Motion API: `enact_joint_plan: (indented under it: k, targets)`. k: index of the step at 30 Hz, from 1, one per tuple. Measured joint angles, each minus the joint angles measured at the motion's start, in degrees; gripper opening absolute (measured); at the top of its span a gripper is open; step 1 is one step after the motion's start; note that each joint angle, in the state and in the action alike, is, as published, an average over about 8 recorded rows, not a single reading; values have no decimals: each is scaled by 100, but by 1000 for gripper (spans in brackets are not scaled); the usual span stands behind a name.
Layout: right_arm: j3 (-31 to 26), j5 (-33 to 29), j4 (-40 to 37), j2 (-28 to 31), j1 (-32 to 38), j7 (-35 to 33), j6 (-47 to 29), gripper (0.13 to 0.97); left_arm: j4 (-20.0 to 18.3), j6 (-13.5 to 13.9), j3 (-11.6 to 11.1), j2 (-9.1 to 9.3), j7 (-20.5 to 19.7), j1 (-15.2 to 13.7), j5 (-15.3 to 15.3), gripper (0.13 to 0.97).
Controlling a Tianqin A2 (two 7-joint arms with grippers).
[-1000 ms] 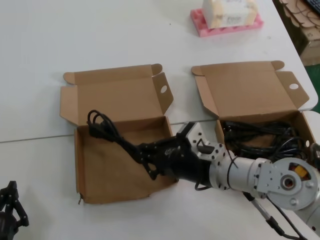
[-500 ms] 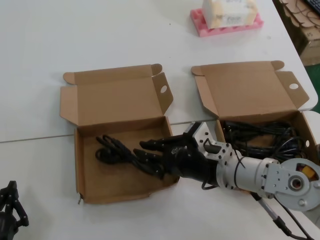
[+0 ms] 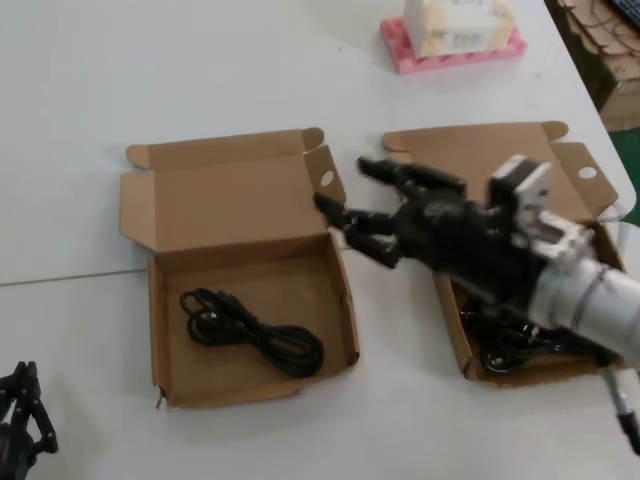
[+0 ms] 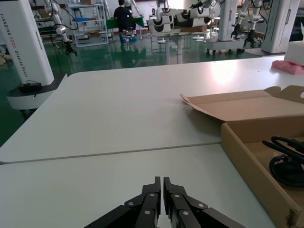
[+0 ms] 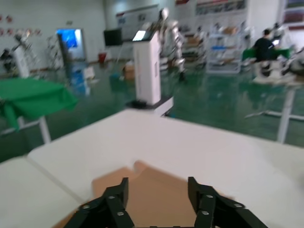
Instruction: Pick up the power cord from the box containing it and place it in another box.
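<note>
The power cord [image 3: 250,330], a slim black looped bundle, lies flat inside the left cardboard box [image 3: 160,330], the one with a ragged torn front corner. It also shows in the left wrist view [image 4: 287,161] behind that box's wall [image 4: 247,147]. My right gripper [image 3: 345,185] is open and empty, raised between the two boxes, apart from the cord. In the right wrist view [image 5: 158,183] it hangs over a brown lid flap [image 5: 156,194]. The right box [image 3: 452,330] holds a tangle of black cables [image 3: 510,352]. My left gripper [image 3: 18,400] is parked at the near left, shut [image 4: 162,180].
A pink foam block with a white pack [image 3: 455,45] stands at the far side. Stacked cardboard [image 3: 600,30] lies beyond the table's right edge. Both box lids stand open toward the far side. A seam [image 3: 70,275] crosses the white table.
My right gripper let go of the power cord, which now lies in the left box. The gripper opened, rose and pulled back to the right.
</note>
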Motion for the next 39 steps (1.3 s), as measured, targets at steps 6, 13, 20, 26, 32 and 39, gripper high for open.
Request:
enact_joint_plan:
  k: [6,13,20,26,32,39]
  targets:
    - [528,154,309,68,-364,0,40,319,0,0,0,0,0,0,0,163]
    - [575,201,263,-77,-551,0,223,634,0,0,0,0,0,0,0,254]
    - [745,296,262,-252,-853,0,442,789,0,0,0,0,0,0,0,365]
    - [897,381,262,-406,-1121,0,636,866,0,0,0,0,0,0,-1,472]
    - [1049,465,263,-560,-1390,0,829,921,0,0,-1,0,0,0,-1,632]
    - [1226,564,263,-741,-1706,0,1054,948,0,0,0,0,1,0,-1,701]
